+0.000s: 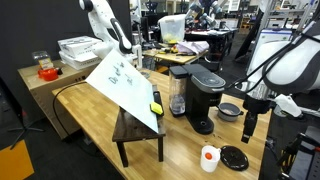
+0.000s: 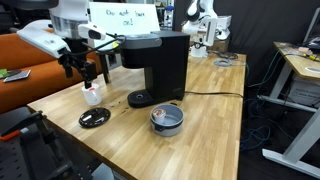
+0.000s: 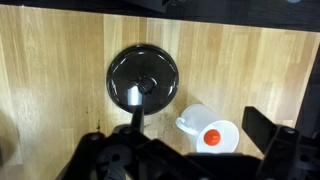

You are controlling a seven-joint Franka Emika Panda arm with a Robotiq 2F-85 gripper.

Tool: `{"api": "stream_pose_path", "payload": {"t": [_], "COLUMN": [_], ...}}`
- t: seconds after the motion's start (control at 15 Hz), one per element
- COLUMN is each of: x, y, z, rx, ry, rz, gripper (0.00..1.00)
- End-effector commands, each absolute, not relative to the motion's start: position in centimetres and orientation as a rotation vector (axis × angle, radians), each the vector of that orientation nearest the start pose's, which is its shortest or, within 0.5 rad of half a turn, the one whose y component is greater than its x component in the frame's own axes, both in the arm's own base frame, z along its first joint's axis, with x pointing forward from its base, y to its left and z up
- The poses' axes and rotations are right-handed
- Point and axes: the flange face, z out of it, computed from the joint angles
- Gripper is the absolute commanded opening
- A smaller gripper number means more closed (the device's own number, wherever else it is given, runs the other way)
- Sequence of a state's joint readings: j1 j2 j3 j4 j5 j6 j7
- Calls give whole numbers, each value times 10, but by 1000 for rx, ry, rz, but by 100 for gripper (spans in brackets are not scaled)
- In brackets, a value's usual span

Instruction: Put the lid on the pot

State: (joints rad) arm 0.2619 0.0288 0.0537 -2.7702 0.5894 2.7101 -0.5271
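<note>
While the lid (image 3: 143, 85) lies flat on the tabletop (image 3: 50, 60), my gripper (image 1: 250, 128) hovers above it, spread wide and empty.

There are several tables (image 2: 205, 100), and on one of them stand one lid (image 2: 96, 117), one pot (image 2: 166, 119), one coffee machine (image 2: 160, 60) and one cup (image 2: 92, 95) with a small red object inside. The wrist view shows only two of these things: one lid and one cup.
</note>
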Motion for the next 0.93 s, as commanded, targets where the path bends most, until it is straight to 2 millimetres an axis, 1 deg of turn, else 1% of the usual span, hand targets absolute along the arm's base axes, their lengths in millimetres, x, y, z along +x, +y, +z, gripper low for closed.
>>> {"api": "stream_pose_path", "payload": {"t": [0.0,0.27,0.33,0.4,0.53,0.87], "x": [363,354,353,348,348,352], "y": [95,101,102,101,103,103], "z": [170,130,123,133,122,122], "rx": [-2874,-2886,-2880,-2884,-2879,-2878], "ry": [-461,-556,-578,-559,-578,-577], "rz": [132,276,302,291,320,313], "gripper": [100,100,100,100,100,100]}}
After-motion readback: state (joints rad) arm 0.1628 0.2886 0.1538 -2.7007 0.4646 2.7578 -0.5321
